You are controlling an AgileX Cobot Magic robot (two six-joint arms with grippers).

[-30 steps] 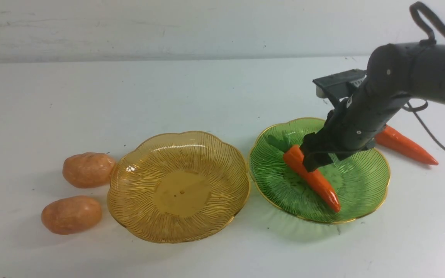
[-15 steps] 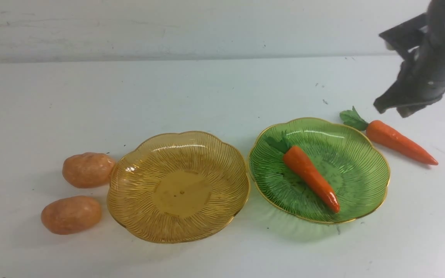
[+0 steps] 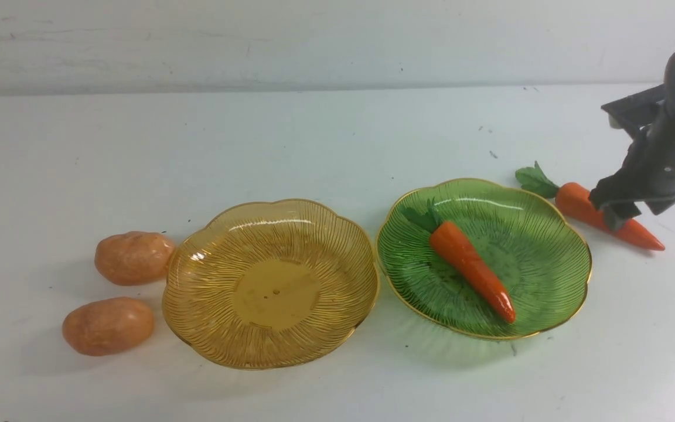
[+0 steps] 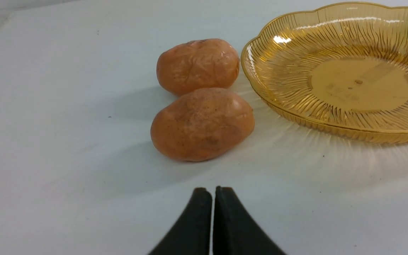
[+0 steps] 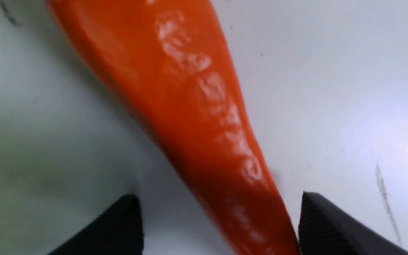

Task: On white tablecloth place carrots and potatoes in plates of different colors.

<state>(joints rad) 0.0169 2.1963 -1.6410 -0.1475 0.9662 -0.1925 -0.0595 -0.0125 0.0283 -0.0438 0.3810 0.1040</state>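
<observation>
On the white tablecloth [image 3: 314, 146] stand an empty amber plate [image 3: 270, 287] and a green plate [image 3: 548, 275]. One carrot [image 3: 472, 269] lies across the green plate. The other carrot [image 3: 578, 205] lies on the cloth just right of it. My right gripper [image 3: 610, 214] is low over this carrot, open, with a finger on each side of its body [image 5: 197, 106]. One finger [image 5: 317, 216] is close against it; the other stands apart. Two potatoes [image 3: 133, 257] [image 3: 108, 325] lie left of the amber plate. My left gripper [image 4: 213, 189] is shut and empty, short of the nearer potato [image 4: 202, 124].
The amber plate's rim [image 4: 260, 95] lies close beside both potatoes. The farther potato [image 4: 197, 65] nearly touches it. A pale wall rises behind the table's far edge. Small dark specks dot the cloth.
The right gripper left the first carrot in the green plate, lifted away to the right, and has now come down open around the second carrot. The left gripper has not moved.
</observation>
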